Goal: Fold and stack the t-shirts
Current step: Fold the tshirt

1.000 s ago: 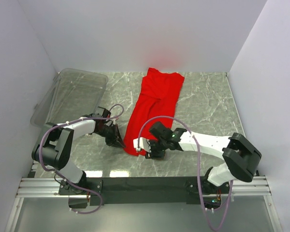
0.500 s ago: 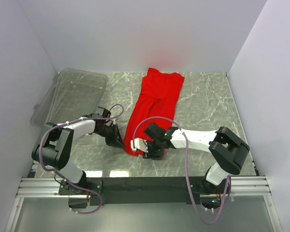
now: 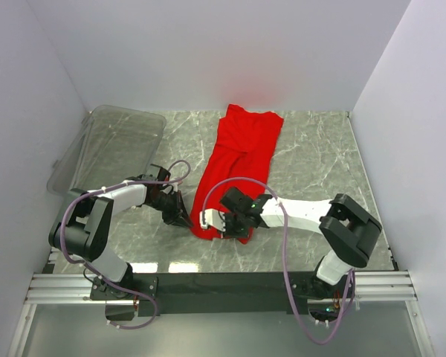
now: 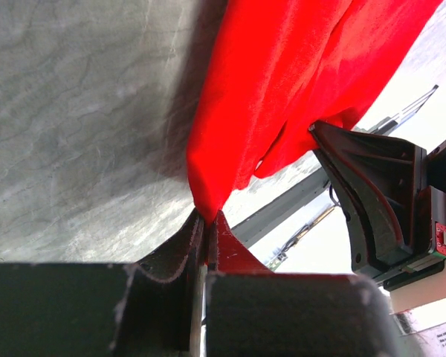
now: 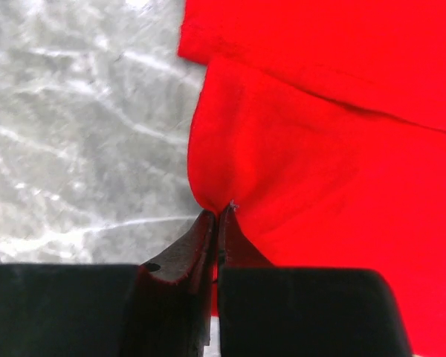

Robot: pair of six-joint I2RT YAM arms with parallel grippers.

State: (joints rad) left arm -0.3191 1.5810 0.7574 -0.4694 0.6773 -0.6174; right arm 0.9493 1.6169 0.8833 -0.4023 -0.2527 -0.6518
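Right wrist view: right end effector point(image 5: 218, 216), spread 1 second ago, now pinches the red t-shirt point(image 5: 320, 134) at 6 o'clock; left end effector point(image 4: 206, 222) pinches too, so folding can probably begin.

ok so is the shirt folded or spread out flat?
Partly folded: the shirt lies as a long narrow strip, one layer overlapping another in the right wrist view. Not folded crosswise yet.

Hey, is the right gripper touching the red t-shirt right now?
Touching. The right wrist view shows the right gripper shut on a pinched-up edge of the red t-shirt, with the fabric puckering at its tips.
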